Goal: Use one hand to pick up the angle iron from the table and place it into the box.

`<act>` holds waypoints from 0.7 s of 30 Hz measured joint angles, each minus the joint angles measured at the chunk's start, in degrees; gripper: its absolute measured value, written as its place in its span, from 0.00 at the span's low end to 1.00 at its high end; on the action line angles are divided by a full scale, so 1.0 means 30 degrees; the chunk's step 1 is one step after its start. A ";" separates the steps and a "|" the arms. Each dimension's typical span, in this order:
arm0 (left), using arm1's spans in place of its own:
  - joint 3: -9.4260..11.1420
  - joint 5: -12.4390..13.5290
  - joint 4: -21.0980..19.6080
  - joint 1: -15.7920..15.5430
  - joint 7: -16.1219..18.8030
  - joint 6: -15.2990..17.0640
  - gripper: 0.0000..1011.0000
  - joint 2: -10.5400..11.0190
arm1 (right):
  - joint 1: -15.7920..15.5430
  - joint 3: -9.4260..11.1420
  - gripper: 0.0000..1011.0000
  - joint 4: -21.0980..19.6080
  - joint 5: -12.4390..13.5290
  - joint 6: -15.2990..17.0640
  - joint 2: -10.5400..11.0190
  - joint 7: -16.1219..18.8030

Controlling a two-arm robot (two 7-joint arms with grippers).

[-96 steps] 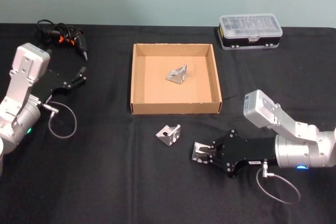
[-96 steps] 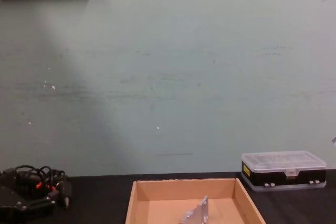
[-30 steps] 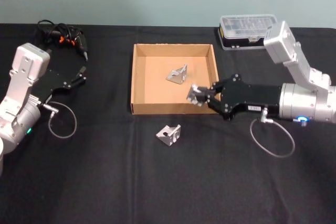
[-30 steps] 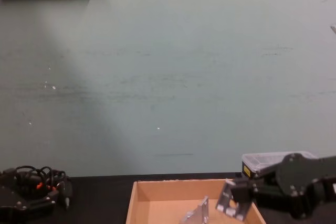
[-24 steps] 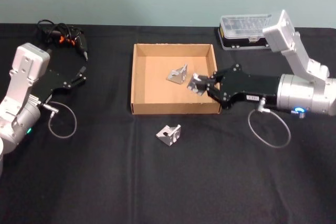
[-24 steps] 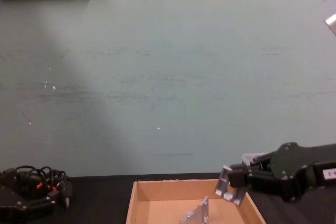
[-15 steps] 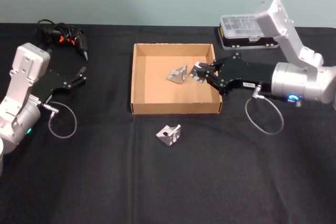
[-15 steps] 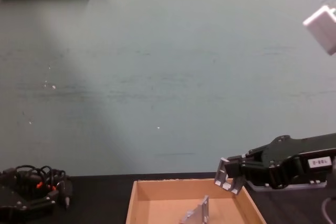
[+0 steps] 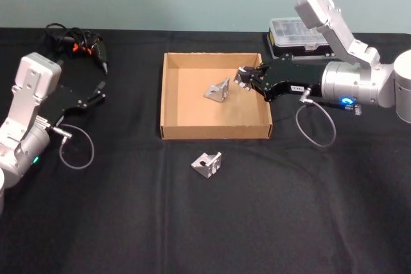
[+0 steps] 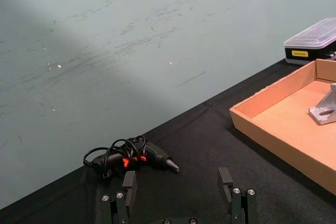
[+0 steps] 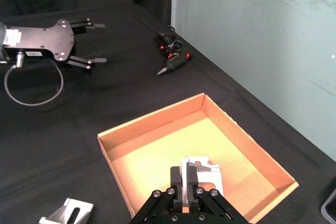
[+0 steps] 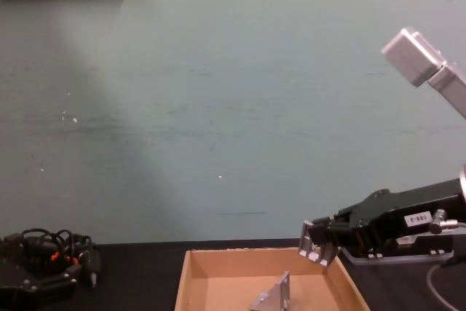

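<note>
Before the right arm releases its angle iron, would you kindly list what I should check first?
1. Right end effector shut on held iron: ok.
2. Held iron over the box: ok.
3. Held iron close to box floor: not yet.
4. Drop spot beside, not over, the boxed iron: ok.
5. Left end effector parked, open, away from box: ok.

Soft, even light from above leaves the black table (image 9: 205, 222) matte, without glare. Shadows inside the box (image 9: 215, 131) are short and faint, and the wall (image 12: 218, 71) carries a darker patch toward its left side.
</note>
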 joint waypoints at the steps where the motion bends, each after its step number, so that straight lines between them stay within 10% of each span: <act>1: 0.0001 0.0001 0.0000 -0.0001 0.0000 0.0000 1.00 0.0000 | 0.0121 -0.0057 0.06 0.0244 -0.0083 0.0065 -0.0108 0.0035; 21: 0.0001 0.0000 0.0000 -0.0001 0.0000 0.0000 1.00 0.0000 | 0.1169 -0.0864 0.06 0.3372 -0.1587 -0.0373 -0.1647 0.0329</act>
